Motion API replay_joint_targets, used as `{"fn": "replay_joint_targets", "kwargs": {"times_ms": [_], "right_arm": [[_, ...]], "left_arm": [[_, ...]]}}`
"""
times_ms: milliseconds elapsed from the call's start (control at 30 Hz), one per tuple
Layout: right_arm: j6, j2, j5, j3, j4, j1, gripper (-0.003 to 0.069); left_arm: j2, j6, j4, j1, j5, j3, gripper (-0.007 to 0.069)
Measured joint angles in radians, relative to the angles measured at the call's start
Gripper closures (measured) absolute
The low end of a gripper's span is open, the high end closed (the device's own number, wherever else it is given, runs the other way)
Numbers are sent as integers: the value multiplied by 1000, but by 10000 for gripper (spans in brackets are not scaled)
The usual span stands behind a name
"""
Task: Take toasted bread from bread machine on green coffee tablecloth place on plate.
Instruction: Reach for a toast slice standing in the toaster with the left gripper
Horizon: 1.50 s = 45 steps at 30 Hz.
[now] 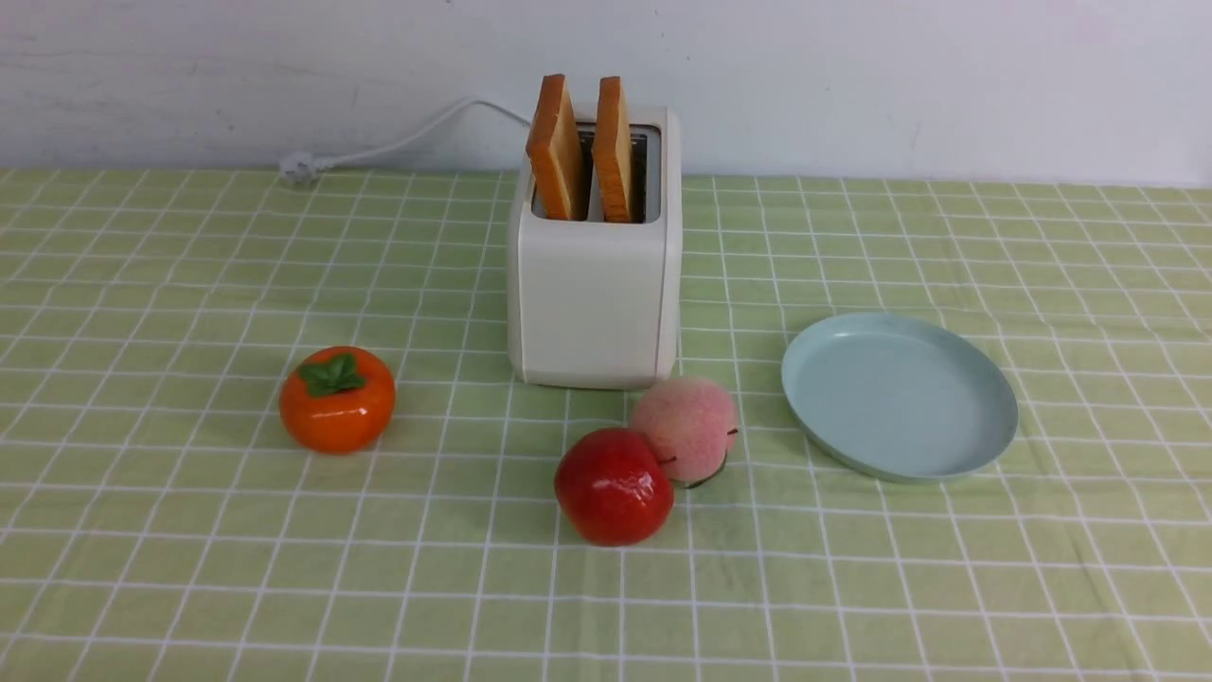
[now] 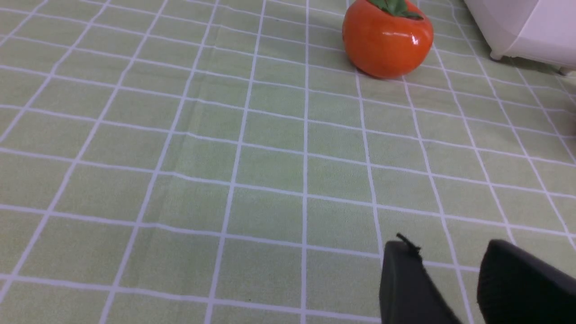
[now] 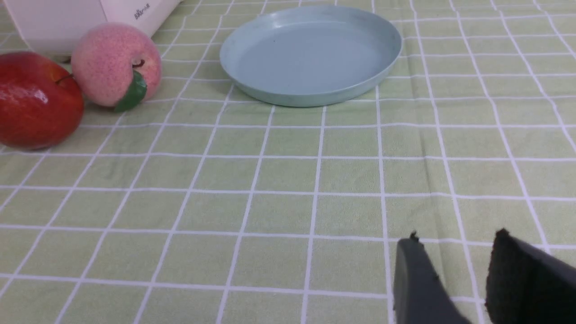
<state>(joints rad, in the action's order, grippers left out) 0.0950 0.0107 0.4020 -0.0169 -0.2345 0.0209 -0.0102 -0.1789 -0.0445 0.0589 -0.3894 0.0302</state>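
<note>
Toasted bread [image 1: 557, 152], 2 slices, upright in boxy bread machine [image 1: 595, 303] slots on green coffee tablecloth [image 1: 189, 568]; glossy persimmon [image 1: 337, 400] to L, shiny apple [image 1: 614, 485] + fuzzy peach [image 1: 684, 428] just in front, smooth round plate [image 1: 900, 393] R; left gripper [image 2: 447, 246], right gripper [image 3: 456, 238] both spread, empty

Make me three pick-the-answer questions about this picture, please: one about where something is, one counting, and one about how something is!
1. Where is the round pale blue-green plate?
A) right of the boxy cream-white toaster
B) behind it
C) on top of it

2. How many golden-tan toasted bread slices stand in the toaster's slots?
A) one
B) two
C) three

3. The plate is:
A) upside down
B) holding bread
C) bare

Answers: 1 A, it sits at the toaster's right in the front view; 2 B, two slices stick up side by side; 3 C, only its smooth blue-green bottom shows.
</note>
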Motion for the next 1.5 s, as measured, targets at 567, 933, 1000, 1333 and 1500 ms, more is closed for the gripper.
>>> {"fn": "replay_joint_targets", "kwargs": {"times_ms": [567, 933, 1000, 1333, 1500], "right_arm": [[0, 0, 0, 0, 0, 0, 418], [0, 0, 0, 0, 0, 0, 418], [0, 0, 0, 0, 0, 0, 418], [0, 0, -15, 0, 6, 0, 418], [-8, 0, -81, -10, -90, 0, 418]], "left_arm": [[0, 0, -1, 0, 13, 0, 386], [0, 0, -301, 0, 128, 0, 386], [0, 0, -380, 0, 144, 0, 386], [0, 0, -685, 0, 278, 0, 386], [0, 0, -814, 0, 362, 0, 386]]}}
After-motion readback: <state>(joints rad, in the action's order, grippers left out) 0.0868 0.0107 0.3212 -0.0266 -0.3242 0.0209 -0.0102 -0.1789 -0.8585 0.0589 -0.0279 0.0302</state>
